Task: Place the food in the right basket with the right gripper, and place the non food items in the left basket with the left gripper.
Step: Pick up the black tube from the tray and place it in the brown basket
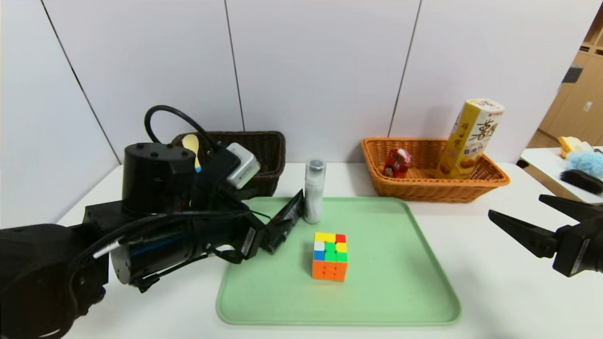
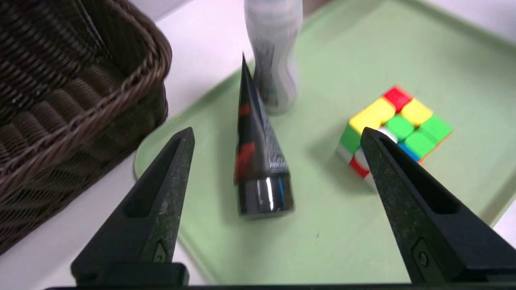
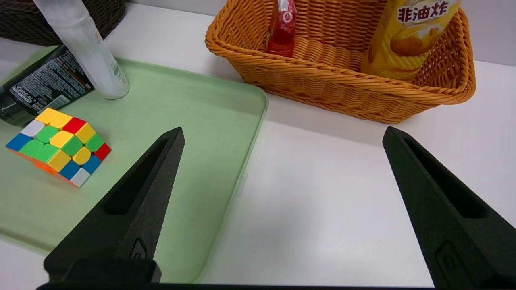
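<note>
Taking the green tray (image 1: 400,292) on the white counter (image 1: 494,292) as landmark: the left end effector (image 2: 278,135) hovers over the tray's left rear corner, released, its two fingers spread to either side of the dark tapered tube (image 2: 258,161), which lies on its side on the tray and touches neither finger. Just behind the tube stands the white bottle (image 1: 314,190). The puzzle cube (image 1: 330,256) sits near the tray's middle. The dark brown basket (image 1: 264,150) lies behind the tray's left corner, with the blue-handled yellow spoon (image 1: 192,146) showing there. The orange-tan basket (image 1: 476,190) lies behind the tray's right corner, holding the snack box (image 1: 473,139) and red drink carton (image 1: 397,162). The right end effector (image 1: 523,214) waits well right of the tray, released and holding nothing.
</note>
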Controlling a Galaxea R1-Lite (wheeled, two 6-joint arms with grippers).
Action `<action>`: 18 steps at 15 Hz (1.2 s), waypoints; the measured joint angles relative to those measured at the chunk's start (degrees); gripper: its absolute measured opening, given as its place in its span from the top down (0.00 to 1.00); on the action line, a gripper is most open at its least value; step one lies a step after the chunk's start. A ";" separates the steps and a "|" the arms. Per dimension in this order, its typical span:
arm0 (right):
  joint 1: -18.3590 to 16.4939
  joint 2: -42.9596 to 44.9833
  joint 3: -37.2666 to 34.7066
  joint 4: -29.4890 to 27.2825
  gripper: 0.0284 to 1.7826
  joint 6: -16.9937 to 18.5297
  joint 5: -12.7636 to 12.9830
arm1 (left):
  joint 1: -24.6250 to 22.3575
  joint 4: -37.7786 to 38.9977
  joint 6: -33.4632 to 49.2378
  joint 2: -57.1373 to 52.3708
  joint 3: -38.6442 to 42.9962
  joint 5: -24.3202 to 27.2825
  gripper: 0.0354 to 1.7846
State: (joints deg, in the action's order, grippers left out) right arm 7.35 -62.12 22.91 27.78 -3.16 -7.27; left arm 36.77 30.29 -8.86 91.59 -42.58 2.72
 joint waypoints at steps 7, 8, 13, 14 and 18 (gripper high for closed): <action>0.00 2.47 -1.44 -0.04 0.05 -0.09 -0.20 | -1.88 -38.86 -13.29 4.14 -25.16 0.12 0.10; 0.02 2.91 -1.63 -0.04 0.05 -0.06 -0.26 | -1.96 -45.51 -14.78 6.05 -30.71 0.11 0.09; 0.67 5.05 -2.68 0.00 0.05 0.16 -0.39 | -2.01 -72.49 -16.60 18.12 -51.35 0.02 0.07; 0.72 5.45 -2.68 -0.02 0.05 0.24 -0.41 | -2.01 -74.20 -16.16 19.65 -52.40 0.00 0.07; 0.80 6.14 -2.27 0.09 0.05 0.38 -1.19 | -2.01 -74.83 -13.65 25.09 -55.95 -0.94 0.06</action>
State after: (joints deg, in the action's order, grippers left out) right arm 8.16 -55.98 20.64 27.87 -2.78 -8.46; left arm 34.76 -44.53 -22.52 116.68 -98.54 1.78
